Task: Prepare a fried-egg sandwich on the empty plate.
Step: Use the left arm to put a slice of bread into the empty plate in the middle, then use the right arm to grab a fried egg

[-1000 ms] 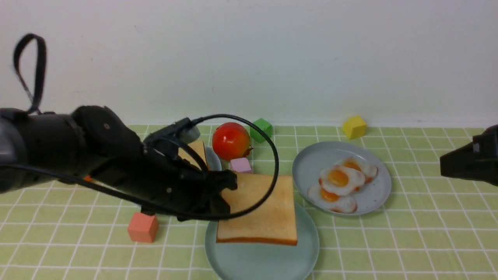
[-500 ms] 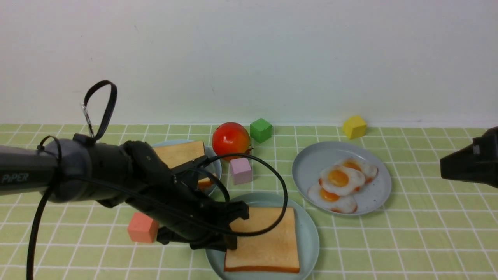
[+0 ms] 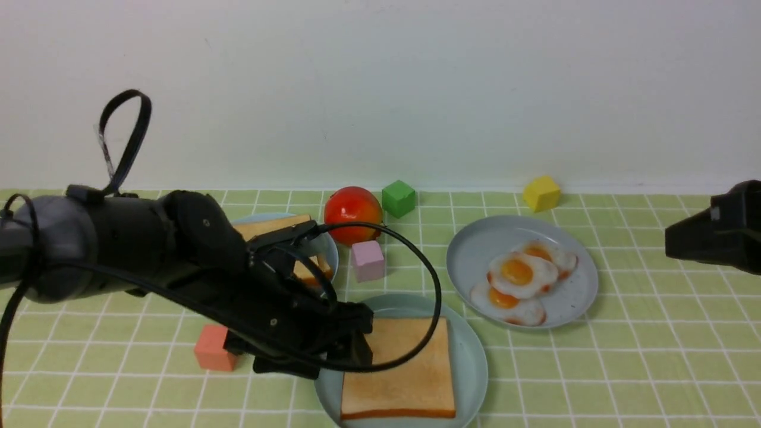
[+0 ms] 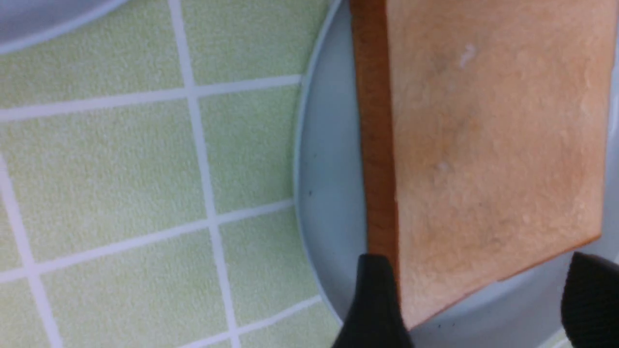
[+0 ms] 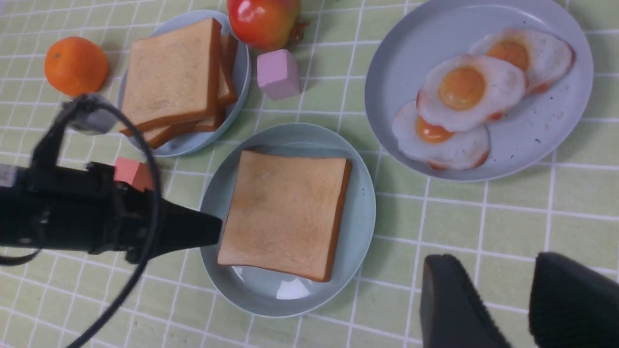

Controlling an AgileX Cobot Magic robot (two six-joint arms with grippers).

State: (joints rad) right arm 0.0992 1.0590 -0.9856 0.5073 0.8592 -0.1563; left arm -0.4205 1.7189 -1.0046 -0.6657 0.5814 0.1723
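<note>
The pale mint-green plate point(image 3: 472, 356) sits at the front centre with one golden toast slice point(image 3: 401, 368) lying flat on it. My left gripper point(image 3: 361, 336) is at the plate's left edge, open. Its fingers point(image 4: 375, 299) straddle the slice's near corner point(image 4: 483, 193) without clamping it. Three fried eggs point(image 3: 516, 272) overlap on a grey-blue plate point(image 3: 579, 297) to the right. My right gripper point(image 5: 508, 295) hovers over the cloth right of the mint plate point(image 5: 360, 232), open with nothing between its fingers. No stacked sandwich is in view.
A second grey-blue plate point(image 5: 237, 96) behind my left arm holds more toast slices point(image 5: 169, 77). Around it are a red pomegranate point(image 3: 352, 214), an orange point(image 5: 76, 65), and pink point(image 3: 367, 260), green point(image 3: 398, 198), yellow point(image 3: 541, 193) and salmon point(image 3: 211, 349) cubes. A wall closes the back.
My left gripper brought the toast slice down onto the mint plate and opened, leaving the slice flat. My right gripper edged slightly left.
</note>
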